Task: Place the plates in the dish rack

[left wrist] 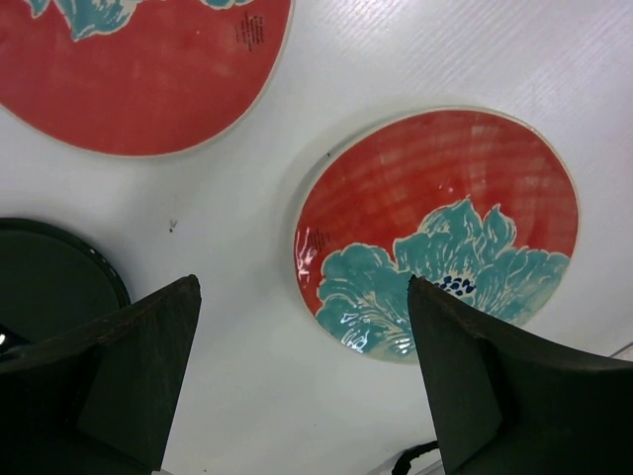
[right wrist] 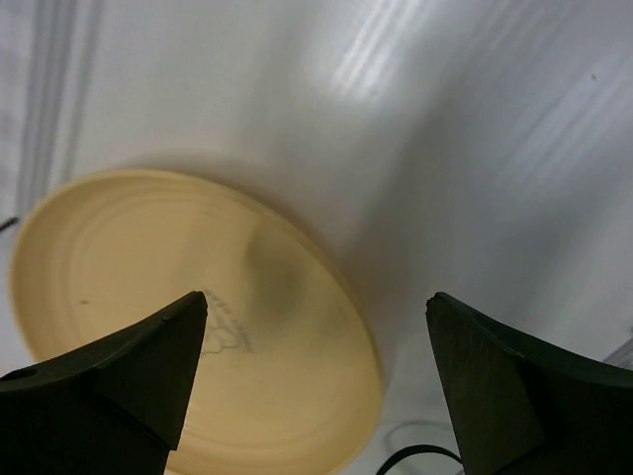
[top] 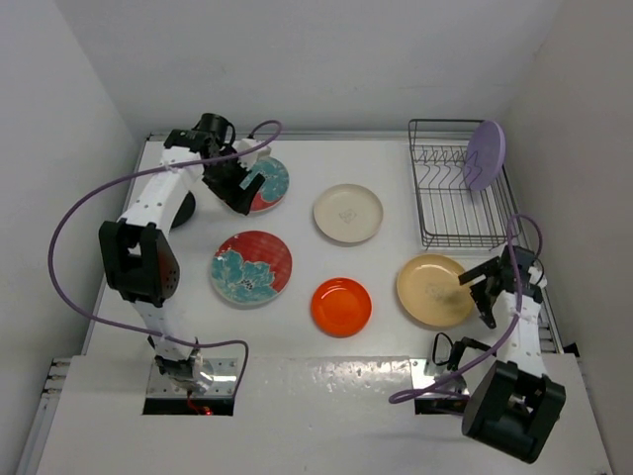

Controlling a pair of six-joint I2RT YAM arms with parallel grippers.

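Note:
A lavender plate (top: 485, 153) stands upright in the dark wire dish rack (top: 445, 213) at the back right. On the table lie two red plates with teal flowers (top: 267, 184) (top: 251, 267), a cream plate (top: 347, 213), an orange plate (top: 341, 306) and a tan-yellow plate (top: 431, 289). A black plate (top: 184, 209) shows partly under the left arm. My left gripper (top: 245, 190) (left wrist: 305, 287) hangs open over the back red plate, nothing between its fingers. My right gripper (top: 479, 295) (right wrist: 316, 297) is open just above the tan-yellow plate (right wrist: 198, 327), whose right rim lies between the fingers.
White walls close in the table on the left, back and right. Purple cables loop from both arms over the table's left side and front right. In the left wrist view both red plates (left wrist: 138, 69) (left wrist: 435, 228) and the black plate (left wrist: 45, 287) lie close together.

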